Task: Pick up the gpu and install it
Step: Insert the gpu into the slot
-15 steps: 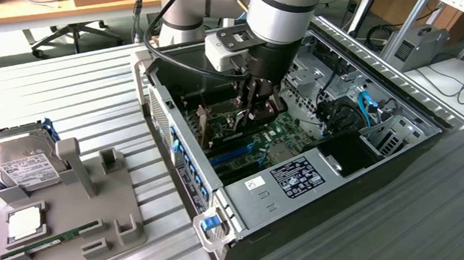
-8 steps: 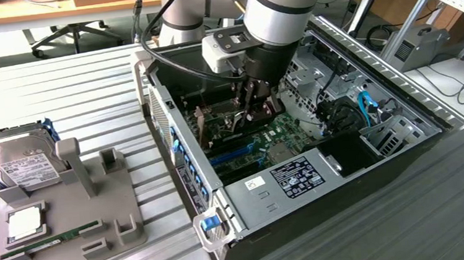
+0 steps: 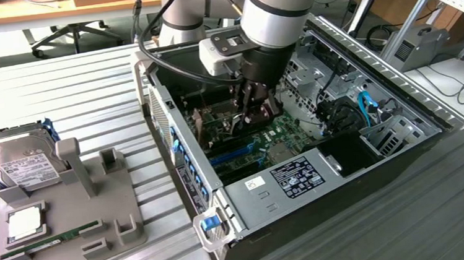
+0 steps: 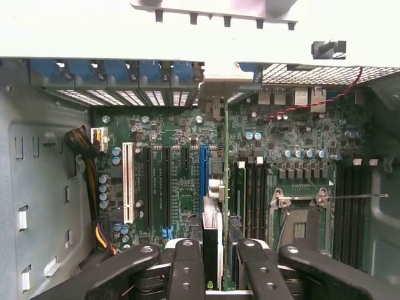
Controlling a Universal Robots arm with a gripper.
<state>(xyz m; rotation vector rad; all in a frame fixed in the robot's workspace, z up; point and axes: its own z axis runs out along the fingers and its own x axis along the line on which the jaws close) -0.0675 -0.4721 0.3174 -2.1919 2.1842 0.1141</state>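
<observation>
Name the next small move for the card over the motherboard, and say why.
Probably a short straight press toward the motherboard. The gripper holds the gpu edge-on in its jaws inside the case, running alongside the blue slot; whether its edge has entered the slot cannot be told.

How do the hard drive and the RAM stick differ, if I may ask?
The hard drive is a broad silver box with a white label; the RAM stick is a narrow green strip. The hard drive is propped up tilted; the RAM stick lies low. Both rest on the gray holder.
</observation>
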